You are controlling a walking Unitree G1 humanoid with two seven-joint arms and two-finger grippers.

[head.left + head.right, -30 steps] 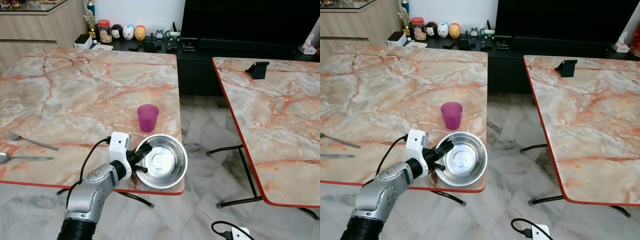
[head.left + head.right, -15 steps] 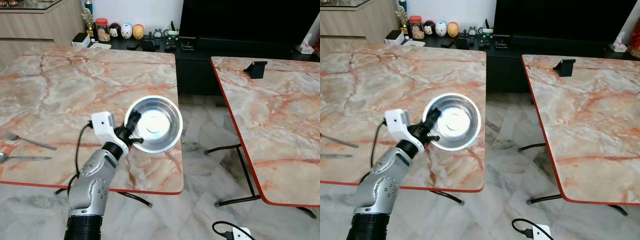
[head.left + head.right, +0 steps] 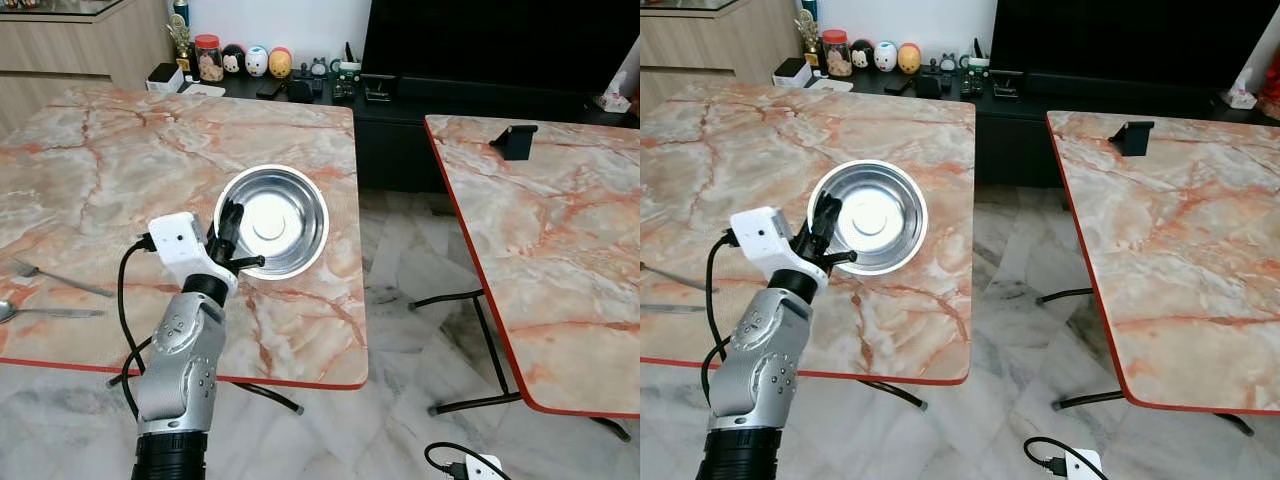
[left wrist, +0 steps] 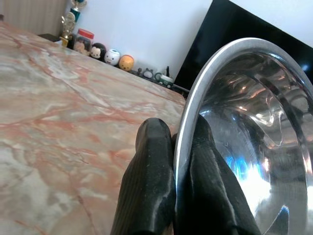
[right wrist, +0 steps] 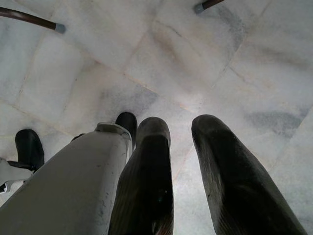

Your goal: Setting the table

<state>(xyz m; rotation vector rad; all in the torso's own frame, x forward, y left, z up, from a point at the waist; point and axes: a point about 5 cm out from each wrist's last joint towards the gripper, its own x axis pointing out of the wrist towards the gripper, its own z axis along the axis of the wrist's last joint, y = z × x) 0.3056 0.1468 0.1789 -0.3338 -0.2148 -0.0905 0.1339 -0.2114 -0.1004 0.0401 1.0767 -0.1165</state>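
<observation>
Two marble-patterned tables with red edging stand on a pale tiled floor, the larger table on the robot's left and the second table on its right, with a gap between them. Behind them runs a low dark cabinet carrying a black television screen, a red-lidded jar and a row of small round figurines. The left gripper, at the end of a silver arm raised over the larger table, pinches the near rim of a round polished stainless-steel bowl; in the left wrist view its two black fingers are pressed onto either side of the rim. The bowl is tilted with its hollow facing the head camera, held above the table's right half, well inside the front edge. A metal fork and a metal spoon lie near the table's left front corner, well apart from the bowl. A small black stand sits on the second table. The right gripper hangs over the floor, fingers slightly spread.
</observation>
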